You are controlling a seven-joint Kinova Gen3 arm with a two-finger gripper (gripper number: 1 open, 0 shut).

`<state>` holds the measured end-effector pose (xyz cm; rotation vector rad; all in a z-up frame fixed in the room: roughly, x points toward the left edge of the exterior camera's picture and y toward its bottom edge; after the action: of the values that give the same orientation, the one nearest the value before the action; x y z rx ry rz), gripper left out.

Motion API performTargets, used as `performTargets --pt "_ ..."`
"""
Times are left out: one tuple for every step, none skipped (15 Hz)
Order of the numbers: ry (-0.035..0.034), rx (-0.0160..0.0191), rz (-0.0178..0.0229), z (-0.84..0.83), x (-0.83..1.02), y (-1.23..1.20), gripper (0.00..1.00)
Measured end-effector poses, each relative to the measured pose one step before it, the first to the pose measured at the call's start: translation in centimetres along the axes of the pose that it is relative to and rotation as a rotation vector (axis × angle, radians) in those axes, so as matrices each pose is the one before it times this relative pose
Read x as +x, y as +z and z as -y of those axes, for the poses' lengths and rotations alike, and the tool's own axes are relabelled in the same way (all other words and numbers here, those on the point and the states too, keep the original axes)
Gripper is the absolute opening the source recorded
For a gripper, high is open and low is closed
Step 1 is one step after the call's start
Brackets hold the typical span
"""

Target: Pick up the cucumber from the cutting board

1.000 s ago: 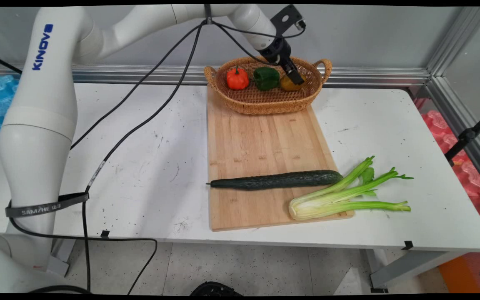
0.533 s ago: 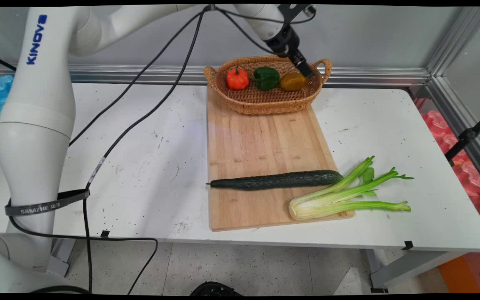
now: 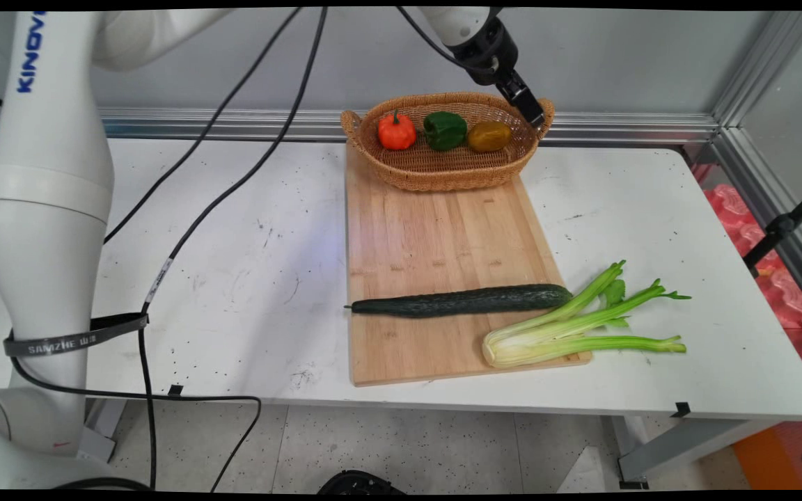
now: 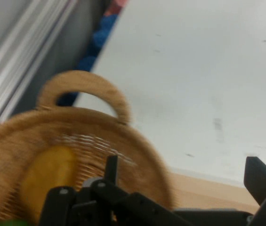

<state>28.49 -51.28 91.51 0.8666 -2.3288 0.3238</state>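
Observation:
My gripper (image 3: pixel 530 113) hangs over the right end of a wicker basket (image 3: pixel 443 179), just above its right handle (image 3: pixel 547 111). Its fingers stand open with nothing between them. Inside the basket lie an orange pepper (image 3: pixel 397 132), a green pepper (image 3: pixel 445 131) and a yellow pepper (image 3: pixel 489 136), the yellow one nearest to my gripper. In the hand view the gripper (image 4: pixel 184 174) looks down on the basket's rim (image 4: pixel 137 141), its handle (image 4: pixel 83 80) and the yellow pepper (image 4: pixel 45 176) at the lower left.
The basket stands on the far end of a wooden cutting board (image 3: pixel 436 236). A long dark cucumber (image 3: pixel 464 300) lies across the board's near part, and a celery bunch (image 3: pixel 568 327) lies over its near right corner. Black cables (image 3: pixel 234 195) hang at the left.
My gripper rose from the yellow pepper inside the basket and moved up and right, to above the right handle. The yellow pepper stayed in the basket.

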Motion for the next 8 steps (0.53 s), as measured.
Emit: performTargets --pt "-0.00788 -0.01666 0.01107 -0.806 -0.015 -0.833 1.0" --pt "-0.00328 -0.01061 0.00812 -0.569 -0.076 -0.526 1.0" --pt "-0.00386 -0.01246 0.0138 -0.8 -0.257 -0.785 1.0" --pt "-0.0003 -0.00788 0.00974 -0.554 -0.234 -0.486 1.0" --pt "0.00337 -0.00943 0.01656 -0.819 -0.459 -0.696 1.0" --pt "0.00487 -0.00893 0.01727 -0.81 -0.53 -0.618 1.0" --pt "0.00802 -0.01141 0.02191 -1.017 -0.789 -0.788 1.0" --pt "0.00743 -0.00872 0.01638 -0.733 -0.622 -0.522 1.0"
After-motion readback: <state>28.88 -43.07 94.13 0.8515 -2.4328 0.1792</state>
